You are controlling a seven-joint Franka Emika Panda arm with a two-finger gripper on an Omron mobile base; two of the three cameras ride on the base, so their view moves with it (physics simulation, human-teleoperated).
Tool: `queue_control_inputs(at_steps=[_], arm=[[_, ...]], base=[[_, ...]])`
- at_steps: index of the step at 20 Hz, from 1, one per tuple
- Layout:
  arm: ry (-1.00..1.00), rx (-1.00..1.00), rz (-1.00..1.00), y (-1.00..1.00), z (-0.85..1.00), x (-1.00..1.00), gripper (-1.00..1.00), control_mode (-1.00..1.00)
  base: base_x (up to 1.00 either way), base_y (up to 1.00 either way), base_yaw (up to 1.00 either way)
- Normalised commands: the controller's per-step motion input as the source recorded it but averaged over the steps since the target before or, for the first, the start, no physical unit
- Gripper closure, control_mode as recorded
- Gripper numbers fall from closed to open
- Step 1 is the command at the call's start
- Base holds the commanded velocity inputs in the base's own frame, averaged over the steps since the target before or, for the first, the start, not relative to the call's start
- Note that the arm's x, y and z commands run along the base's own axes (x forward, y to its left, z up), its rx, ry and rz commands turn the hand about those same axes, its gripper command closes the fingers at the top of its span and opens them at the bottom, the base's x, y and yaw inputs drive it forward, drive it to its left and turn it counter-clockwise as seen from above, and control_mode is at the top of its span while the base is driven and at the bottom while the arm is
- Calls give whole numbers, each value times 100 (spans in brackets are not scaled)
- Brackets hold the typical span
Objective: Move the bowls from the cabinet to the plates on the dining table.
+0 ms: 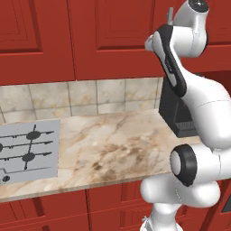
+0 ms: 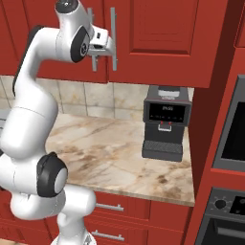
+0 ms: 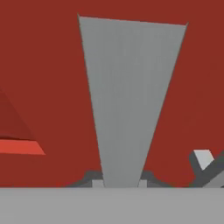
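The cabinet (image 2: 153, 33) is a red wall unit above the counter, and its raised-panel doors look closed. My gripper (image 2: 111, 45) reaches up to the door and is shut on one long grey bar handle (image 2: 113, 24). In the hand view that handle (image 3: 131, 87) runs straight up from between my fingertips, with the gripper (image 3: 118, 181) clamped at its base against the red door. In the left base view the cabinet (image 1: 103, 36) sits behind my arm, which covers the hand. The bowls are hidden behind the doors. The plates and the dining table are out of view.
A black coffee machine (image 2: 164, 124) stands on the marble counter (image 2: 115, 153) below the cabinet, to the right of my arm. A grey cooktop (image 1: 27, 151) lies at the counter's left. A tall oven column (image 2: 229, 139) closes off the right side.
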Motion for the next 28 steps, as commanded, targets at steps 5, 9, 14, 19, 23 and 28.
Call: queue_control_inputs(at_steps=[5, 9, 14, 19, 23, 28], arm=[[-16, 0, 0, 39, -7, -53, 100, -100], [-18, 0, 0, 53, -7, -66, 100, -100], [-14, 0, 0, 53, -3, -57, 100, -100], [-11, 0, 0, 51, -1, -47, 100, -100], [-3, -1, 0, 45, -5, -32, 100, -100], [0, -1, 0, 32, 0, -22, 100, -100]], base=[[0, 0, 0], [0, 0, 0], [0, 0, 0], [0, 0, 0], [0, 0, 0], [0, 0, 0]])
